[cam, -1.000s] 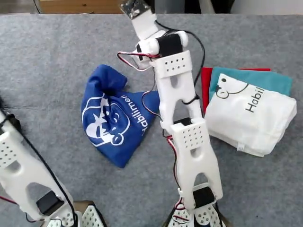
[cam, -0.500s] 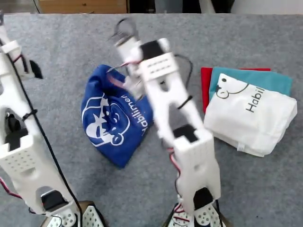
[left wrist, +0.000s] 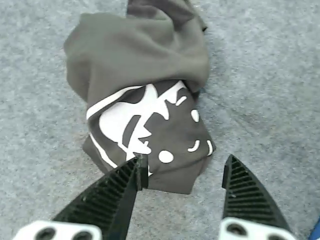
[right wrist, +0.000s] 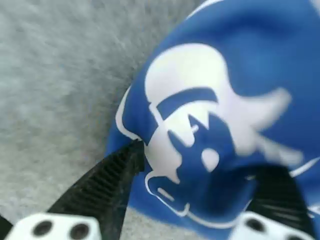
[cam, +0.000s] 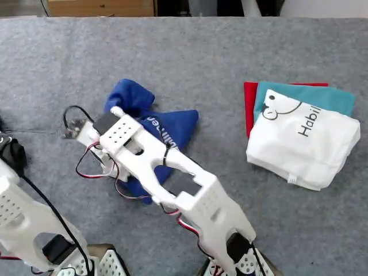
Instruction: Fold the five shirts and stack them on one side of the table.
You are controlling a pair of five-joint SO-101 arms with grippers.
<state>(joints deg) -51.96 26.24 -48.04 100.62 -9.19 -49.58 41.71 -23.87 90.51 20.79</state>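
A crumpled blue shirt (cam: 131, 98) with white print lies left of the table's middle. My right arm (cam: 172, 178) stretches across it, and the right gripper (cam: 73, 127) hangs at the shirt's left edge. In the right wrist view that gripper (right wrist: 195, 200) is open, close above the blue shirt (right wrist: 240, 100). My left gripper (left wrist: 186, 170) is open a little above a bunched dark grey shirt (left wrist: 150, 80) with white print. A white shirt (cam: 299, 144) lies folded on a teal shirt (cam: 322, 98) and a red shirt (cam: 249, 103) at the right.
Grey cloth (cam: 230, 52) covers the whole table. My left arm's white links (cam: 23, 218) stand at the near left corner. Bare room lies along the far side and between the blue shirt and the stack.
My right arm has swung from the far middle of the table down and left across the blue shirt. My left arm reached out along the left edge, then drew back.
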